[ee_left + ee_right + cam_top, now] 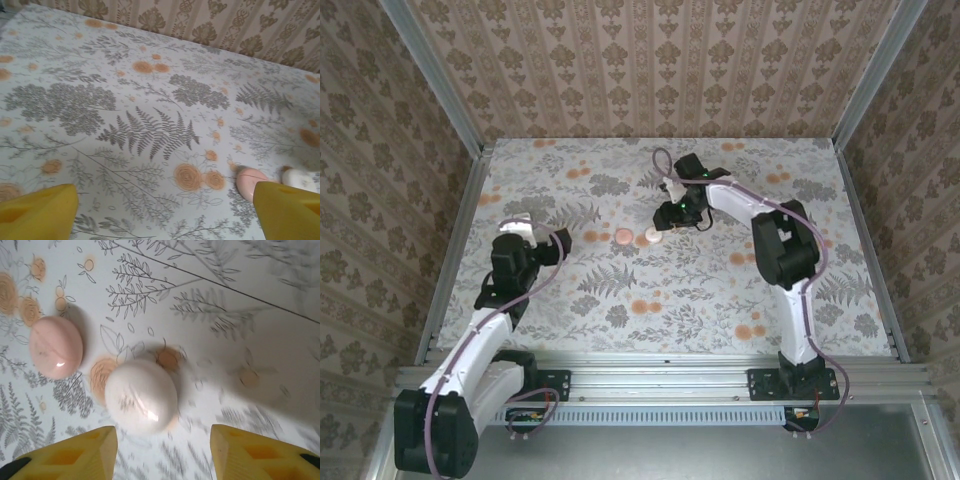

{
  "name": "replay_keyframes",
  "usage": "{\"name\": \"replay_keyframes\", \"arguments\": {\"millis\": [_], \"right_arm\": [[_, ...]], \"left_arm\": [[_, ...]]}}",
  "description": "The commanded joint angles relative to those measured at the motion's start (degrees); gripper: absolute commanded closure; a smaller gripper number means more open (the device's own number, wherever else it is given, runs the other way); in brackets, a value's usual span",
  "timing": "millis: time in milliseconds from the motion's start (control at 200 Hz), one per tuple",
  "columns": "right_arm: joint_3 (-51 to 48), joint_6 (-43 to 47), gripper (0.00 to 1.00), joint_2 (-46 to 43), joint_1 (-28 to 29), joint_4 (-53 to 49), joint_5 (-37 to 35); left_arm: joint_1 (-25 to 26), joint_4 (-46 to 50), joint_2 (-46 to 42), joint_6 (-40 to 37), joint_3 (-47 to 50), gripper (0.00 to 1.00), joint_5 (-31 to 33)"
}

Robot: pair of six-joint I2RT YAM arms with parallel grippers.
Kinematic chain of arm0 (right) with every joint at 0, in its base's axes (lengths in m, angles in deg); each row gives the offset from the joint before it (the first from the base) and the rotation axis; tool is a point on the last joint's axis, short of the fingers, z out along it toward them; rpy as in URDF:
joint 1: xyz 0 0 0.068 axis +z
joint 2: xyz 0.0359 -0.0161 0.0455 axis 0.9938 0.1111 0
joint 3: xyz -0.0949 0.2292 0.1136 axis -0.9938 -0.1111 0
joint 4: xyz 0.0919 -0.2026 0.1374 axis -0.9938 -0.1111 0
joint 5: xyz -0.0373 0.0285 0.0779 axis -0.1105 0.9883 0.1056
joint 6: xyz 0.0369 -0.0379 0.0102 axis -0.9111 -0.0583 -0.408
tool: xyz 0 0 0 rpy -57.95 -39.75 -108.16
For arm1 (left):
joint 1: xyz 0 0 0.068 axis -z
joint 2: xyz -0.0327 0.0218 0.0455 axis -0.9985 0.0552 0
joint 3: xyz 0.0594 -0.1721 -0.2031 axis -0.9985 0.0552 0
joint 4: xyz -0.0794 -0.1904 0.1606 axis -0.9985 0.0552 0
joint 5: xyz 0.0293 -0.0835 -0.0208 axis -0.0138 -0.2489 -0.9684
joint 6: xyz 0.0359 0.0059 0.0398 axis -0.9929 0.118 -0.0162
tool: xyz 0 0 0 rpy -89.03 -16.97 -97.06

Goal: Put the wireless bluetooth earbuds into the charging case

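Right fingers [70, 455] hang spread over the cream-white disc [141, 402], just beside the pink disc [55, 346] on the desk [260, 300]. Left fingers [35, 212] are spread, idle. No earbuds in sight; insertion seems undone.

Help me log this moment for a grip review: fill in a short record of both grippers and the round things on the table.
table: covered in a floral pattern
pink disc: lying flat on the table, beside the white disc with a gap between them
white disc: lying flat, just beyond the right gripper's fingertips
right gripper: poised over the white disc, jaws apart, holding nothing
left gripper: jaws wide apart, empty, over bare table off to the side of the discs
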Motion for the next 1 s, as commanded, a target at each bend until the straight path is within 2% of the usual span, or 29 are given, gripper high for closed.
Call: {"name": "replay_keyframes", "arguments": {"millis": [0,75,135,160,185,200,345,460,600,735,775,860,915,935,995], "right_arm": [[-8.37,-1.02,0.37,-13.48,-0.77,8.93,-8.41],[-16.66,-1.02,0.26,-20.72,-1.39,14.42,-13.48],[-23.48,-0.93,0.14,-25.80,-2.27,18.68,-17.70],[-26.12,-0.93,0.11,-28.05,-2.67,20.08,-19.79],[-28.72,-0.92,0.02,-29.83,-3.13,21.56,-21.67],[-30.31,-0.93,0.00,-31.31,-3.40,22.44,-22.81],[-43.63,-1.27,0.00,-42.25,-7.07,30.02,-32.45],[-53.22,-1.07,0.00,-49.54,-10.52,38.05,-34.11],[-61.44,2.22,0.00,-55.00,-11.49,45.59,-38.61],[-64.35,5.59,0.00,-56.32,-12.20,48.26,-42.63],[-65.74,6.51,0.00,-56.00,-12.64,50.84,-42.68],[-68.85,8.03,0.00,-54.64,-13.72,57.89,-41.50],[-70.89,8.76,0.00,-53.23,-14.27,63.44,-40.34],[-71.67,9.08,0.00,-52.60,-14.45,65.33,-39.74],[-73.78,10.10,0.00,-50.37,-14.91,72.11,-38.20]], "left_arm": [[-0.35,4.62,-1.54,-6.55,-3.46,0.08,7.31],[-0.67,5.66,-1.79,-10.53,-4.02,0.07,13.62],[-1.31,5.42,-1.60,-12.38,-3.62,0.06,18.14],[-1.82,4.82,-1.56,-12.62,-3.32,0.06,19.20],[-2.32,3.95,-1.33,-12.87,-2.85,0.03,19.48],[-2.60,3.14,-1.19,-13.04,-2.39,0.01,19.46],[-4.87,-5.69,2.36,-13.81,2.27,0.00,18.97],[-5.55,-16.65,7.20,-14.53,5.38,0.00,18.36],[-5.67,-22.06,16.66,-15.80,3.27,0.00,18.62],[-5.52,-35.11,27.26,-18.38,3.74,0.00,17.98],[-4.38,-34.48,28.11,-20.29,2.88,0.00,18.30],[-4.23,-39.42,32.98,-21.38,2.99,0.00,18.11],[-4.88,-49.06,39.24,-21.80,4.72,0.00,16.37],[-4.81,-52.68,40.62,-22.63,5.09,0.00,17.72],[-4.40,-45.67,38.15,-21.21,3.83,0.00,17.40]]}}
